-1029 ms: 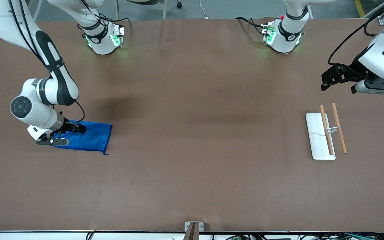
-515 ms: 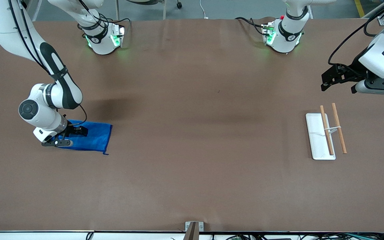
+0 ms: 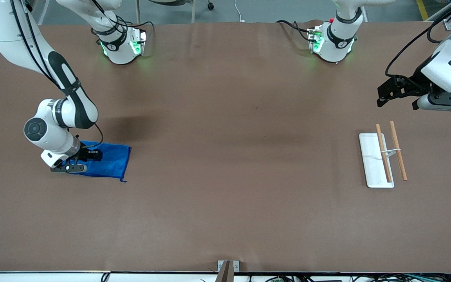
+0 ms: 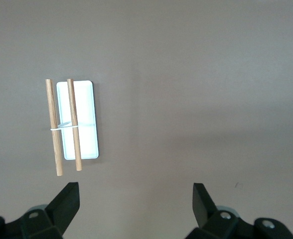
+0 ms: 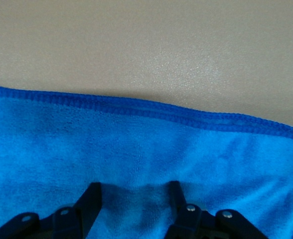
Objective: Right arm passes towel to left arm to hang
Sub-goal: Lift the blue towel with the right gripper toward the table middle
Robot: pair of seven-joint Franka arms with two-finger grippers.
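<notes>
The blue towel lies flat on the brown table at the right arm's end. My right gripper is down on its outer end, fingers spread with cloth between them and not pinched. In the right wrist view the towel fills the frame under the open gripper, its stitched hem running across. My left gripper hangs open and empty in the air above the table at the left arm's end. In the left wrist view it is over bare table beside the rack.
A white rack with two wooden rods stands at the left arm's end of the table. The arm bases stand along the table edge farthest from the front camera.
My right gripper has shifted a little along the towel toward the table's middle and settled on the cloth. The towel and the left arm have not moved.
</notes>
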